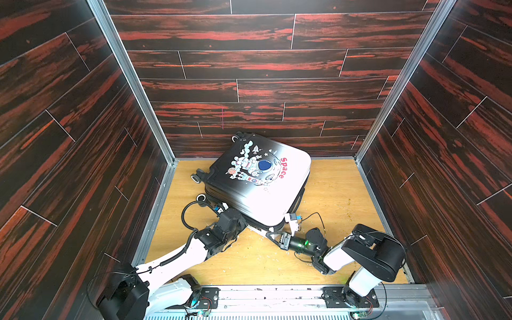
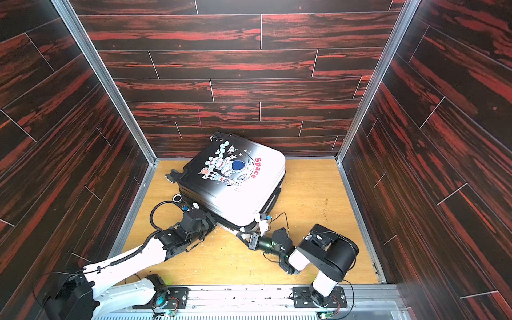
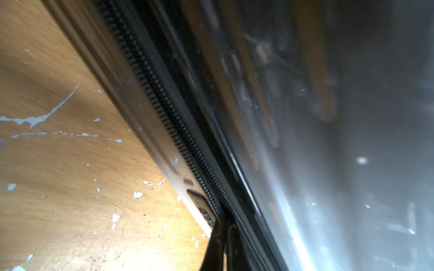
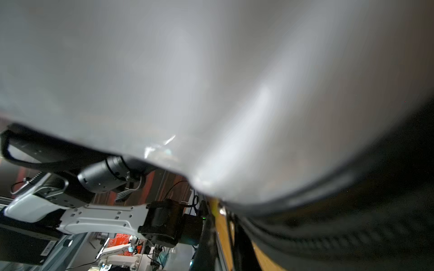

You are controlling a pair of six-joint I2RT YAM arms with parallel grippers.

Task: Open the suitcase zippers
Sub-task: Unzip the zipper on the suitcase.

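Black-to-white suitcase (image 1: 257,191) lies flat, astronaut print up, zippers (image 3: 164,112) along its side.

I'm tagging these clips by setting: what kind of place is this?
Probably a robot test booth, not a home: wood-plank-patterned walls between metal frame posts, and two robot arms bolted to a rail before a wooden tabletop.

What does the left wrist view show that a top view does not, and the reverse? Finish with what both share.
Only the left wrist view: the separate teeth of the zippers, seen close, and pale flecks on the table. Only a top view: the astronaut print, a wheel, the left arm, the right arm and the dark panelled walls. Both: the suitcase lying on the wooden table.
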